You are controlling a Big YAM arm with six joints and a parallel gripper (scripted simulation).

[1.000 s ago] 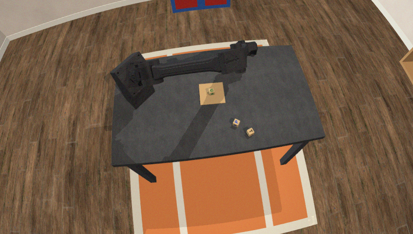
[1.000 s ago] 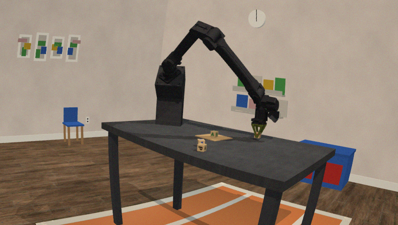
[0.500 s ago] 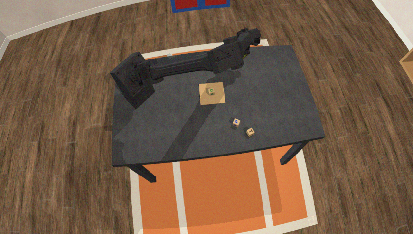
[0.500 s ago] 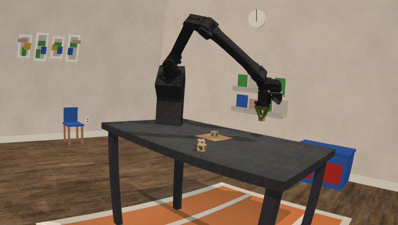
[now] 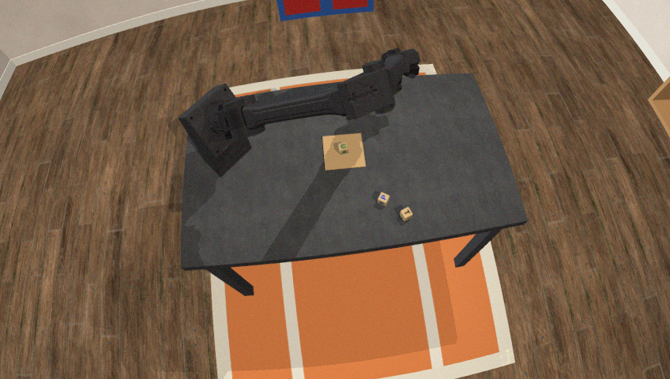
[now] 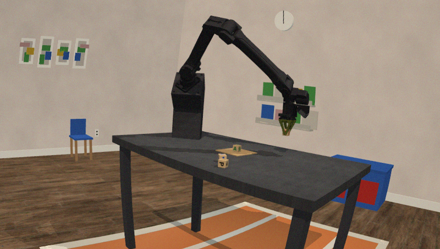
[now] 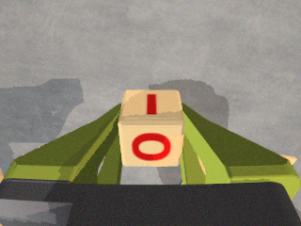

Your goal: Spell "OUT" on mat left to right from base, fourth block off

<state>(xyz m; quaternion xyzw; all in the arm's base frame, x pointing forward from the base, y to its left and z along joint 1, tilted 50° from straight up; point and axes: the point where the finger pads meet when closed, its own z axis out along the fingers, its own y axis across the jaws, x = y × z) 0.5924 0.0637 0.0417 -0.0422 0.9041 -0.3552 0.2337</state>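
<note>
The gripper [image 7: 150, 145] is clamped on the O block [image 7: 150, 135], its green fingers pressing the block's two sides, a red O facing the wrist camera. In the exterior view the gripper hangs in the air above the far side of the dark table [image 6: 277, 178], beyond the tan mat [image 5: 344, 162]. The U block [image 5: 343, 148] sits on the mat. The P block [image 5: 382, 198] and T block [image 5: 406, 213] lie near each other on the table, well apart from the mat.

Top view: arm [image 5: 300, 100] hides gripper, probably block too.
</note>
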